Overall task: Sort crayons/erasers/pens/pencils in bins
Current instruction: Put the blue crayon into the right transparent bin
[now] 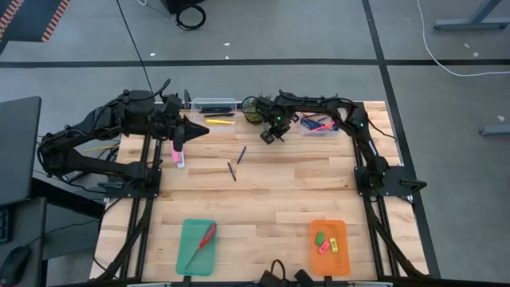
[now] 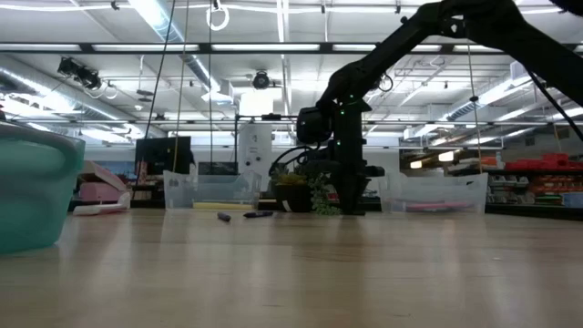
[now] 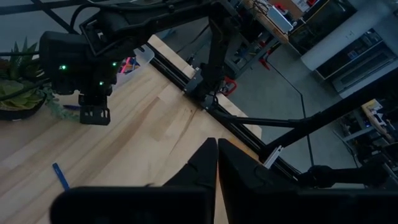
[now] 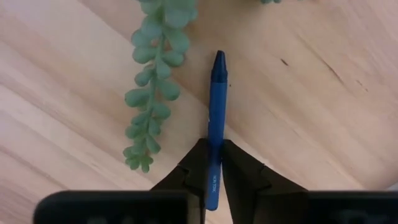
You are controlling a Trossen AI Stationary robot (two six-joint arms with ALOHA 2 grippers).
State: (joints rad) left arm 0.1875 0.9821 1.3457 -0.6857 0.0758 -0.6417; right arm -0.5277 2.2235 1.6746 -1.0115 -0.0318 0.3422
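Note:
My right gripper points down at the table's far side, beside the potted plant, shut on a blue pen that lies on the wood. My left gripper hovers shut and empty above the far left. Two more sticks, one blue and one dark, lie flat mid-table. Clear bins stand at the far edge: the left one with a yellow pencil inside it, the right one holding coloured sticks. The orange tray holds erasers. My right gripper pinches the blue pen between its two fingers, on the shaft toward its blunt end. The fingers come from above, pointing down, and lie across the pen. The pen lies flat on the table with its pointed end sticking out past the fingers.
A trailing strand of the plant lies on the wood right beside the pen. A long pink box sits under the left arm. The teal tray at the near edge holds a red-handled screwdriver. Bare wood lies between the sticks and the trays.

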